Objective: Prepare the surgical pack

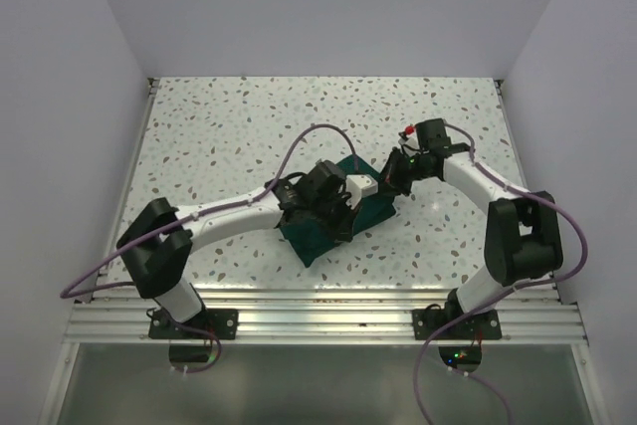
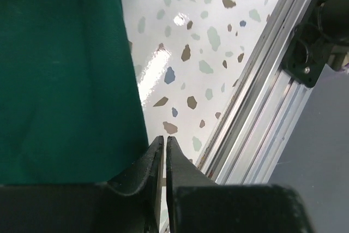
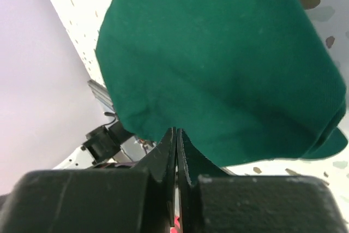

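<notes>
You have the dark green cloth bundle (image 1: 311, 236) lying in the middle of the table (image 1: 229, 136), your left gripper (image 2: 164, 141) closed to a hairline slit just beside its edge with nothing seen between the jaws, and your right gripper (image 3: 176, 132) fully closed, tips at the cloth's rim.

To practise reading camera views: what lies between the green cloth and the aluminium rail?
Bare speckled tabletop lies between the green cloth and the aluminium rail, shown in the left wrist view.
</notes>
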{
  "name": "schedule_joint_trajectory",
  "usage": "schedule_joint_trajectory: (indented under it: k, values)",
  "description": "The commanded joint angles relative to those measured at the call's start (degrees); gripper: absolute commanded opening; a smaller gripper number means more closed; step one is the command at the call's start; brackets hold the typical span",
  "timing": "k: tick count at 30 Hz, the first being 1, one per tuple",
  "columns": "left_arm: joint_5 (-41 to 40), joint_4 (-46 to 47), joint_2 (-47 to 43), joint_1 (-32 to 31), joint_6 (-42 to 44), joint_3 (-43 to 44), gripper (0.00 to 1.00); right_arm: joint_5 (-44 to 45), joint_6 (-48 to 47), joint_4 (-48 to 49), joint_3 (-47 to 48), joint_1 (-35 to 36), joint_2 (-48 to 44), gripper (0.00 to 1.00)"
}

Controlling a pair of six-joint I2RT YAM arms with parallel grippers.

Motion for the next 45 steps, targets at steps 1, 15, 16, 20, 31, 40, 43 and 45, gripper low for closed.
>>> schedule_joint_trajectory:
  k: [1,15,16,20,31,40,43,45]
  values:
    - [9.5,6.5,4.1,-0.2,-1.3,-0.5,0.08,-4.1,-1.2,2.2,-3.2,0.1,0.4,0.00]
    - [0.4,-1.8,10.7,7.8,-2.6,-8.0,0.02,-0.8,-7.1,4.0,-13.5,0.0,-0.4,0.00]
    - [-0.2,-2.1,11.1,8.9,-2.2,-7.4,0.02,-0.3,-7.1,4.3,-12.5,-0.1,0.6,0.00]
    - [-2.0,-3.6,14.8,11.0,-0.3,-3.7,0.03,0.3,-8.2,4.2,-10.1,0.1,4.6,0.00]
    - [-4.4,-2.3,23.3,17.5,3.4,3.9,0.06,2.7,-9.8,3.0,1.6,0.0,13.6,0.00]
    - [-2.4,-5.6,16.8,24.7,6.6,5.3,0.26,2.4,-12.2,-3.4,10.5,0.0,15.1,0.00]
    - [2.5,-7.9,12.1,24.7,5.9,5.3,0.34,3.8,-14.9,-7.0,10.7,-0.2,12.3,0.00]
    - [4.4,-8.1,9.7,24.7,4.1,5.3,0.38,4.5,-16.0,-9.0,11.1,-0.6,11.4,0.00]
